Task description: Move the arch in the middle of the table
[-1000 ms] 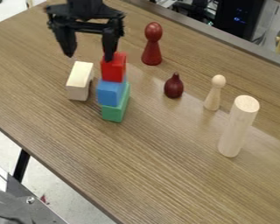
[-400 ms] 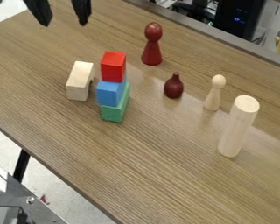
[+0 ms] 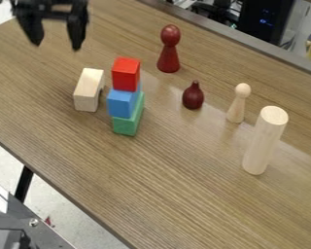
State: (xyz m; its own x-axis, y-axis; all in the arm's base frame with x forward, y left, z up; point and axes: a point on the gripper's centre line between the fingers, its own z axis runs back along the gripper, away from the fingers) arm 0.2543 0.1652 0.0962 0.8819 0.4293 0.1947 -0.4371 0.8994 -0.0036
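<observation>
Holding our gripper [image 3: 56, 46] with fingers spread, we see the pale arch [image 3: 87, 91] on its camera side, the block stack [image 3: 123, 102] farther off.

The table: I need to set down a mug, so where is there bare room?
The widest bare patch of the table lies in front, between its near edge, the green block and the pale cylinder. Another lies left of the arch. It is crowded where the arch stands close beside the block stack.
</observation>
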